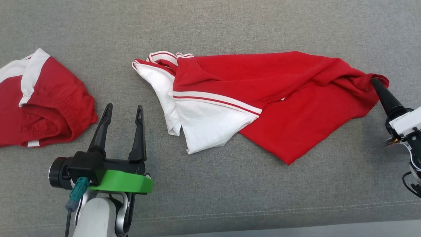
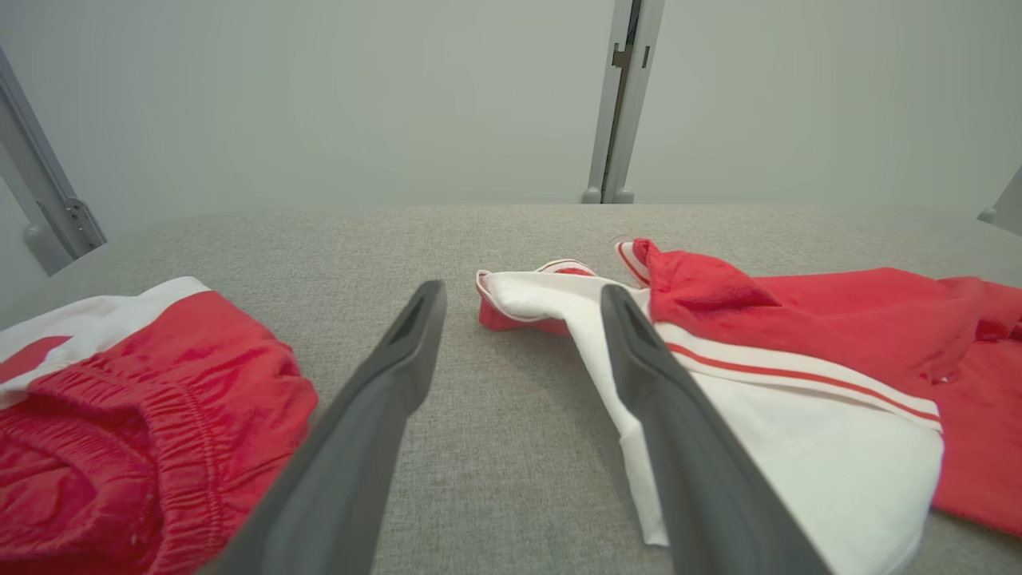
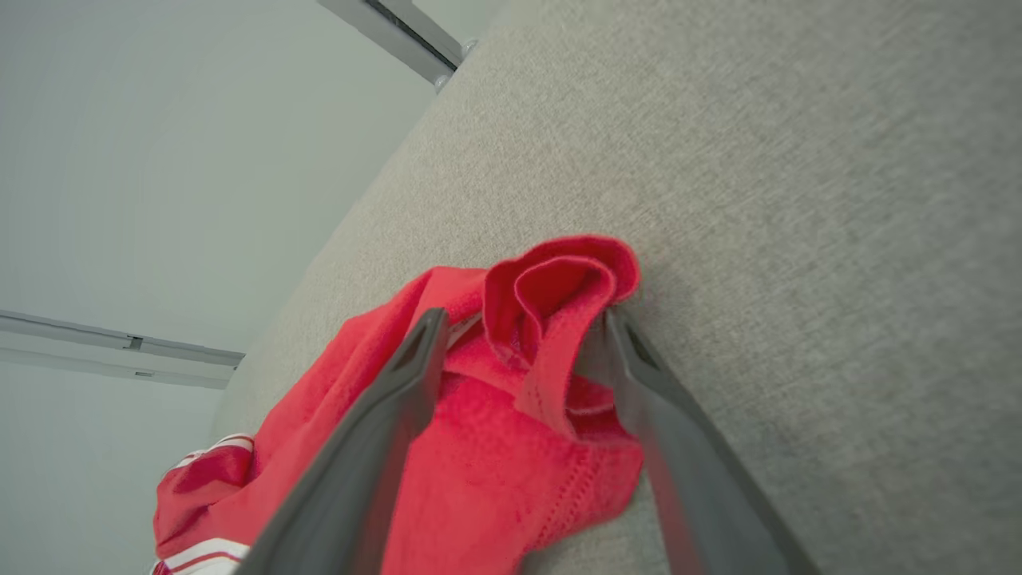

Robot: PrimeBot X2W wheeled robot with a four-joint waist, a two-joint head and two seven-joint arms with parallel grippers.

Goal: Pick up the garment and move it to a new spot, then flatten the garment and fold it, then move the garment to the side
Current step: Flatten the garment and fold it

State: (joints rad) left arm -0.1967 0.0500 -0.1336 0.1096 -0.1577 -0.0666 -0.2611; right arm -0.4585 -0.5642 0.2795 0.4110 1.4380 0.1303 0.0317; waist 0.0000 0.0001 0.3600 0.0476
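Grey woven fabric covers the worktop [image 1: 230,184].

Head view: the crumpled red-and-white jersey garment [image 1: 279,98] lies across the middle of the worktop. Its white panel is toward the left and its red body stretches to the right. The right gripper [image 1: 376,80] is at the garment's far right corner, with one dark finger tip buried in the bunched red cloth. The left gripper [image 1: 124,107] is over bare worktop with its fingers spread, near the white panel and clear of it. Red-and-white shorts with an elastic waistband [image 1: 42,102] lie at the left edge, well apart from the garment.

Left wrist view: the left gripper [image 2: 523,295] has its fingers wide apart with nothing between them. The shorts [image 2: 160,399] lie to the left. The white panel of the garment [image 2: 798,383] passes behind the right-hand finger.

Right wrist view: the right gripper [image 3: 523,319] has its fingers spread rather than pinched. A rolled fold of the garment's red hem [image 3: 559,279] stands between the finger tips. The rest of the cloth lies on the worktop [image 3: 798,239].
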